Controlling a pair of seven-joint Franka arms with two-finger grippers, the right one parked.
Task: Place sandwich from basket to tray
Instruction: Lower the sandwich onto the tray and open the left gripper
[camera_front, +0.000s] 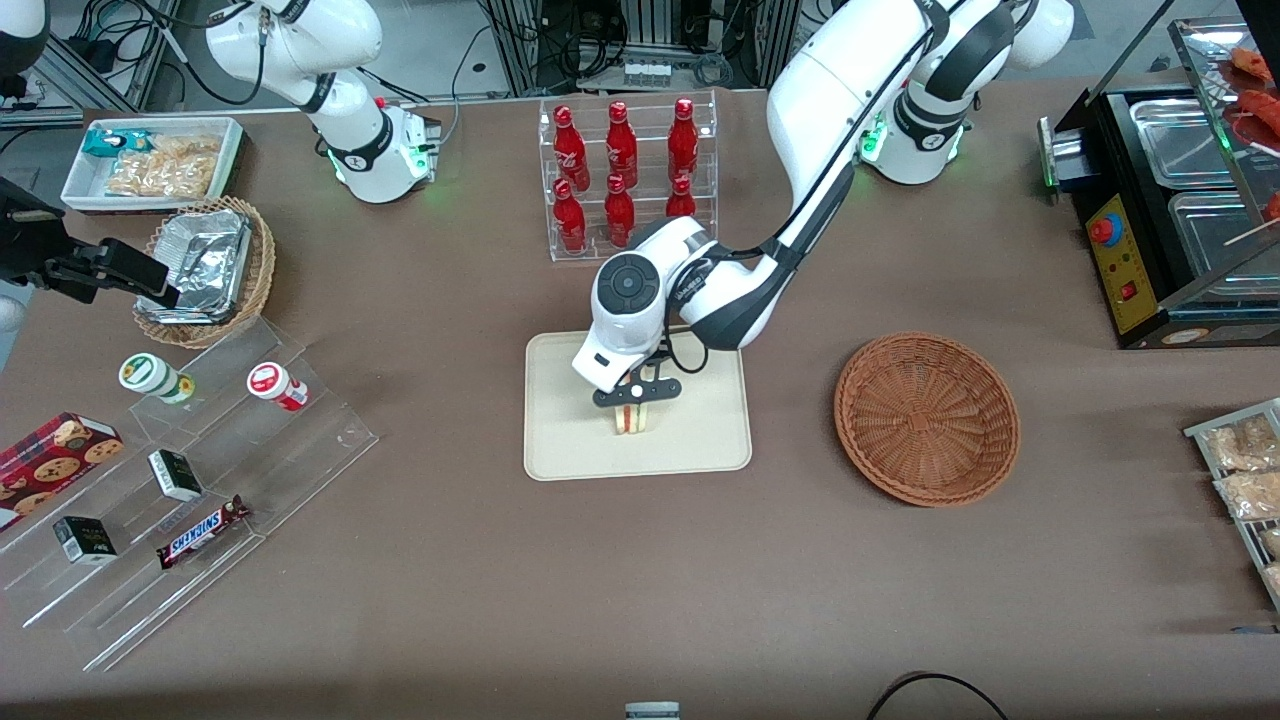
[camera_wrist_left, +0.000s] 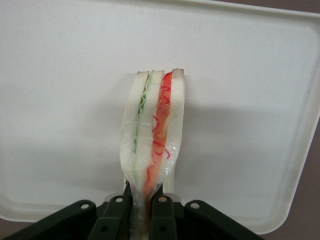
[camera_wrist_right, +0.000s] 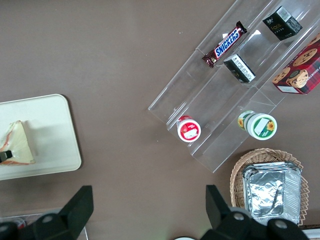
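The sandwich (camera_front: 631, 419), a wrapped white-bread wedge with red and green filling layers (camera_wrist_left: 154, 135), stands on edge on the cream tray (camera_front: 560, 440). My left gripper (camera_front: 636, 394) is over the middle of the tray, shut on the sandwich's narrow end (camera_wrist_left: 142, 212). The black fingers (camera_wrist_left: 162, 215) pinch the wrap from both sides. In the right wrist view the sandwich (camera_wrist_right: 16, 142) rests on the tray (camera_wrist_right: 55, 135). The reddish-brown basket (camera_front: 927, 416) lies beside the tray toward the working arm's end, with nothing in it.
An acrylic rack of red bottles (camera_front: 625, 170) stands farther from the front camera than the tray. A tiered acrylic stand with snacks (camera_front: 180, 480), a tan basket with foil container (camera_front: 205, 268) and a white snack bin (camera_front: 150, 160) lie toward the parked arm's end. A black food warmer (camera_front: 1170, 200) stands at the working arm's end.
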